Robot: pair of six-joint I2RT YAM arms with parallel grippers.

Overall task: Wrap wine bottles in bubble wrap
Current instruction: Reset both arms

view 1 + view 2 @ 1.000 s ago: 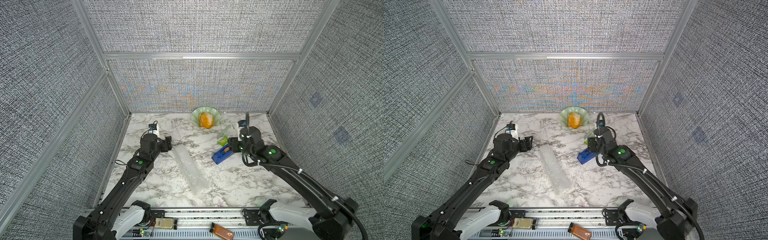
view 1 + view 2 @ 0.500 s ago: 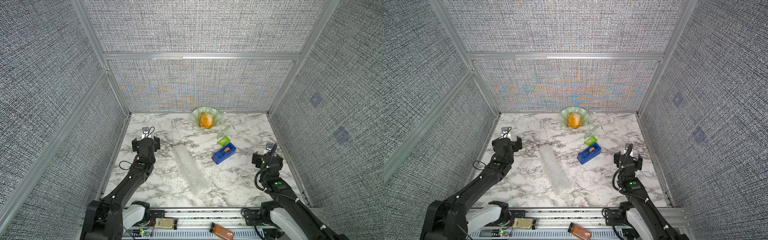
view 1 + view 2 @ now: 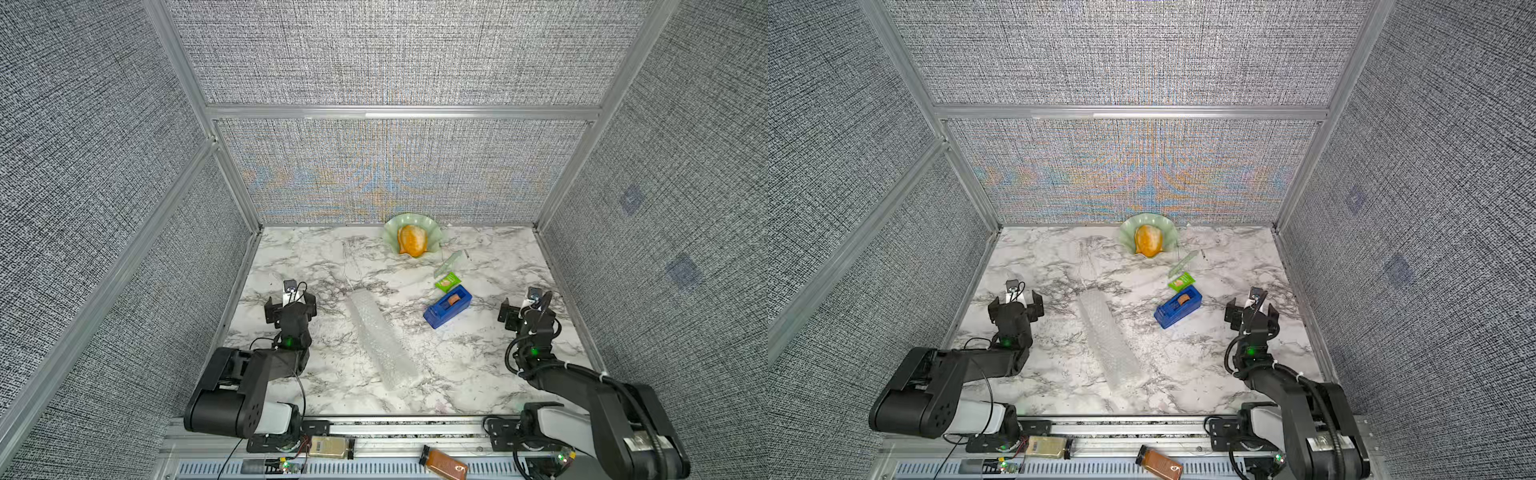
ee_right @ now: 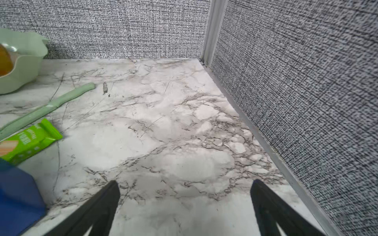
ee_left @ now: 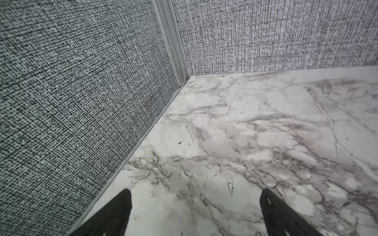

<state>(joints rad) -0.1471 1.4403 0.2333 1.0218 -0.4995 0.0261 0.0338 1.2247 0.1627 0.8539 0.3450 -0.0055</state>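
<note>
There is one each of bubble wrap [image 3: 380,338], tape dispenser [image 3: 448,306], green packet [image 3: 447,281], bowl [image 3: 390,233], brown bottle [image 3: 444,462] (seemingly one knife [image 4: 51,106] too).

- The left arm [image 3: 266,365] is folded low, its elbow back by the base and its wrist stretched forward.
- The left gripper [image 3: 290,306] points ahead, its jaws spread wide with nothing between them. In the left wrist view the black fingers [image 5: 114,214] stand far apart.
- The right arm [image 3: 582,382] mirrors that pose.
- The right gripper [image 3: 525,311] is likewise spread wide and empty.

Contents of bubble wrap [image 3: 380,340] indiscernible, blue tape dispenser [image 4: 18,194] and green bowl [image 4: 24,67] cut off at edge
</note>
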